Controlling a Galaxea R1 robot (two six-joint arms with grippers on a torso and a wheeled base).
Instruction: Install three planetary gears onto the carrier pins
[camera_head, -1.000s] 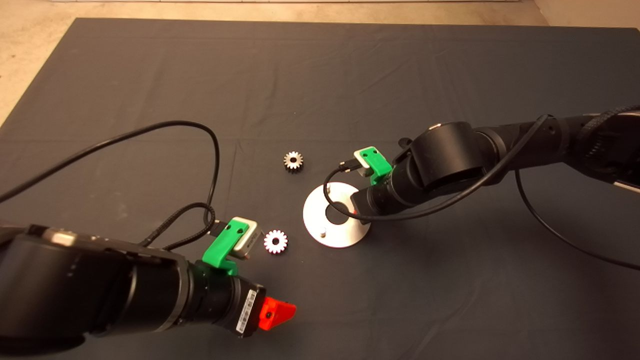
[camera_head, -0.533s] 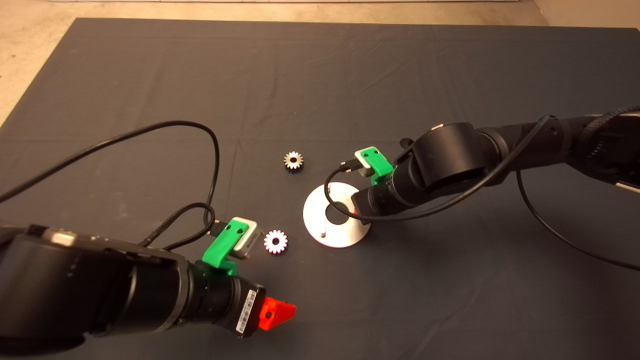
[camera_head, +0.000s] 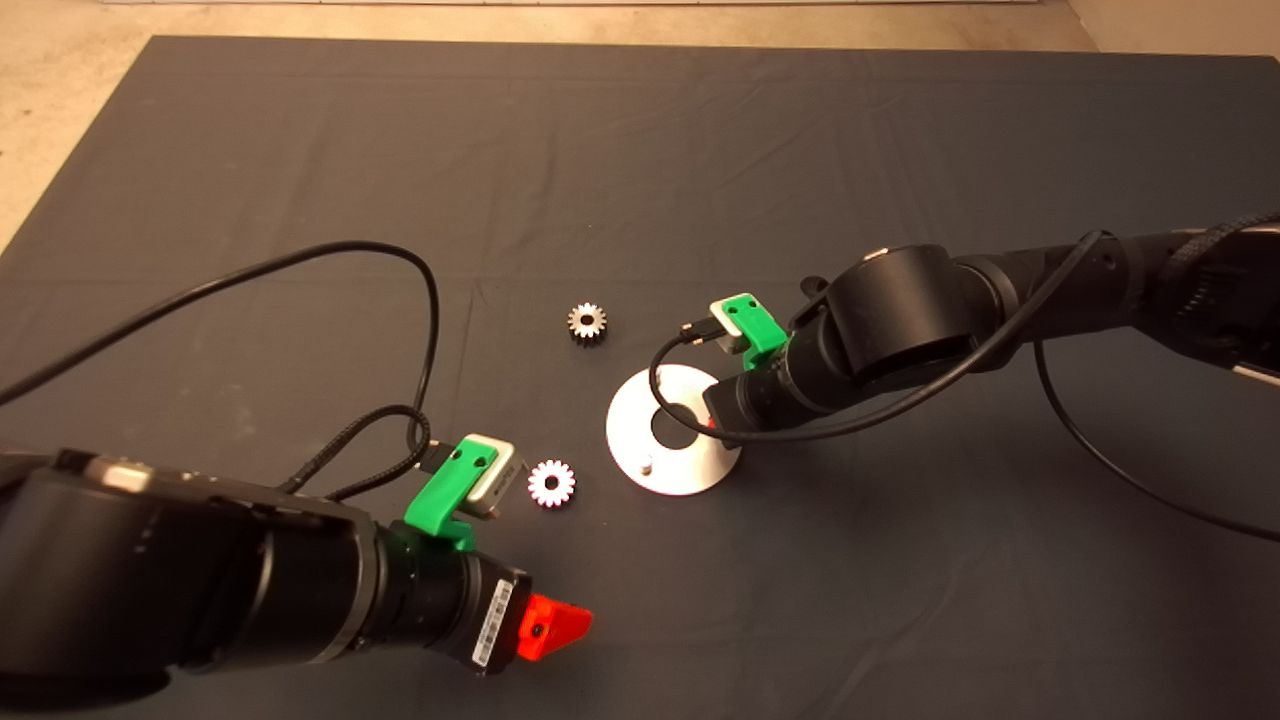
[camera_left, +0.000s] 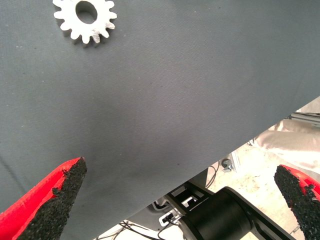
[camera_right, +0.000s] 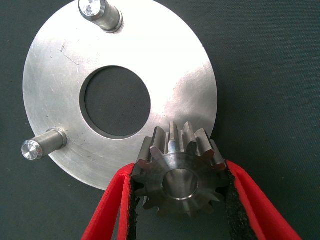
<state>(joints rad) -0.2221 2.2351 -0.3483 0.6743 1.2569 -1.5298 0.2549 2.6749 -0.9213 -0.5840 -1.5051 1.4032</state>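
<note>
Two loose gears from above: one (camera_head: 551, 484) just ahead of the left gripper (camera_head: 556, 625), one (camera_head: 587, 323) beyond the disc (camera_head: 640, 445), where the right gripper (camera_head: 708, 420) sits. Left wrist: fingers (camera_left: 60, 190) spread wide, gear (camera_left: 85, 20) well ahead. Right wrist: gripper (camera_right: 181, 200) clamped on a third gear (camera_right: 181, 175) over the disc edge (camera_right: 60, 65), two pins (camera_right: 102, 12) (camera_right: 40, 145) bare.

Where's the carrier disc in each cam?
Head view: carrier disc right of mat centre, partly under the right end effector.
Left wrist view: not in it; only a loose gear on the mat.
Right wrist view: fills the upper left, two pins showing, a held gear over its rim.
Shared landmark: the disc's centre hole.
</note>
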